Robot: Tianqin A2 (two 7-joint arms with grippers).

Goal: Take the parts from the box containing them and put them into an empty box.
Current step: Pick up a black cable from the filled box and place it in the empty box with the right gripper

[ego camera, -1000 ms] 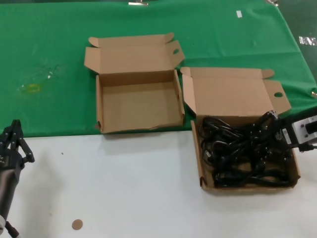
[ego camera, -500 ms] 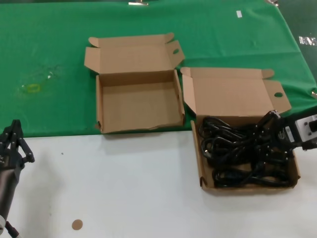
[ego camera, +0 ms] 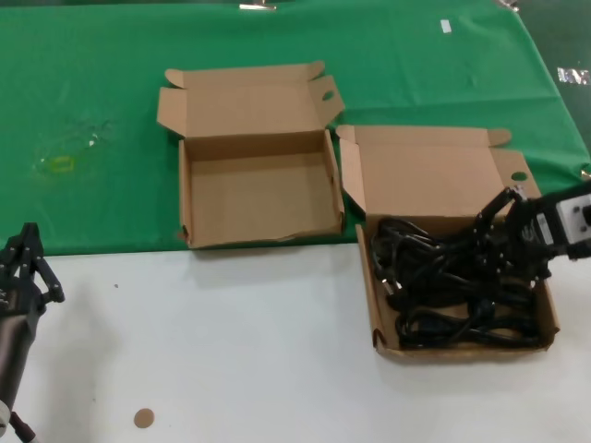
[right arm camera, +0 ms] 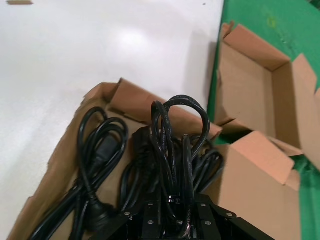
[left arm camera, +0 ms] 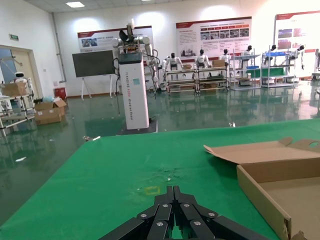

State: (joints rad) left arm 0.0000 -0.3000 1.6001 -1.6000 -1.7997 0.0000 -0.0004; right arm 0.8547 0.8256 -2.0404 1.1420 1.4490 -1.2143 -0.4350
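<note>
From the head camera I see my right pincer point(ego camera: 501, 224) over the far right part of the larger cardboard box point(ego camera: 377, 318), clamped on a cable bundle point(ego camera: 466, 247) that hangs from it just above the other black cables point(ego camera: 443, 305) piled inside. That box sits on the white part of the counter point(ego camera: 231, 351), its lid lying back onto the green cloth point(ego camera: 92, 92). The smaller box point(ego camera: 259, 189) stands open on the green cloth, just beside it on the left. My left pincer point(ego camera: 26, 268) is parked above the counter's left edge, well apart from both boxes.

From the left wrist camera, the left pincer's fingers point(left arm camera: 165, 212) meet at a point, closed on nothing, facing the green cloth with the smaller box's corner nearby.

From the right wrist camera, the gripped cable's loops rise from between the fingers point(right arm camera: 150, 220), with the rest of the cables lying in the box beyond.
</note>
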